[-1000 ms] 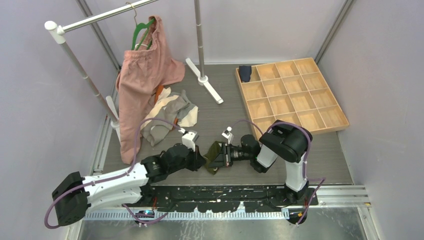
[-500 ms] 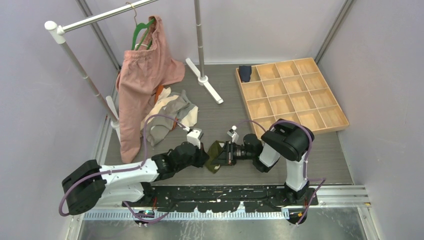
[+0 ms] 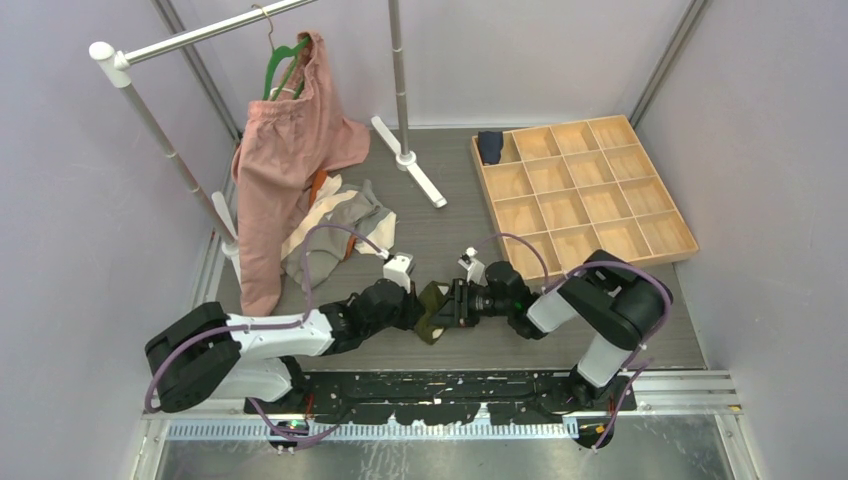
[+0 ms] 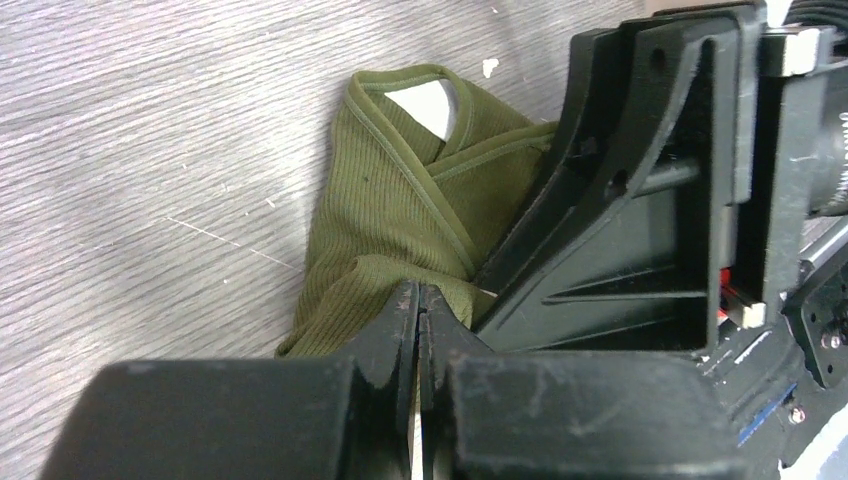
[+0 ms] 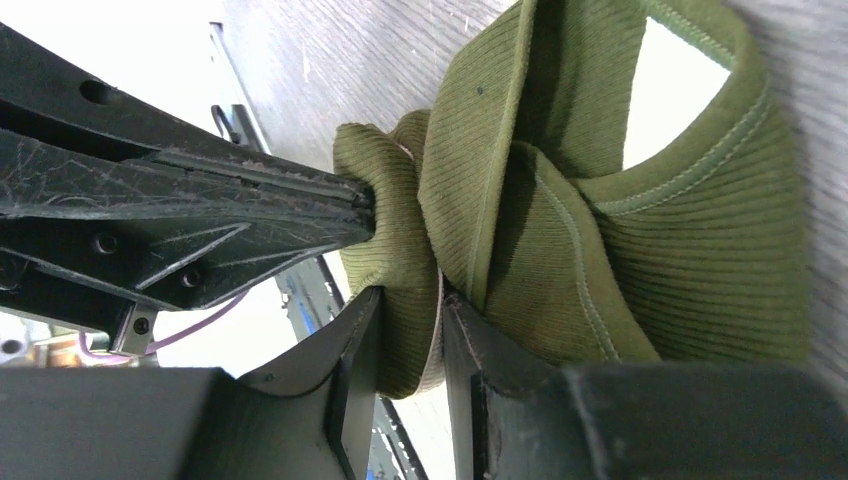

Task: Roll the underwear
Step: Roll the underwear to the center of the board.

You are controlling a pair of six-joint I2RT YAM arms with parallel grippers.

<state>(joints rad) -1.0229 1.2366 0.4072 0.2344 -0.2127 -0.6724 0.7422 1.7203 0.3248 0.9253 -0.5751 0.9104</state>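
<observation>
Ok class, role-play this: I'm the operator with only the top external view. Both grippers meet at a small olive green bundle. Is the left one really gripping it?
Observer: Yes. The left wrist view shows the left gripper shut, tips pinching a fold of the olive green ribbed underwear.
Operator: And the right gripper?
Observer: The right gripper has a thick fold filling the gap between its jaws.
Operator: Neatly rolled?
Observer: No: loosely bunched, crossed hems, one loop gaping.
</observation>
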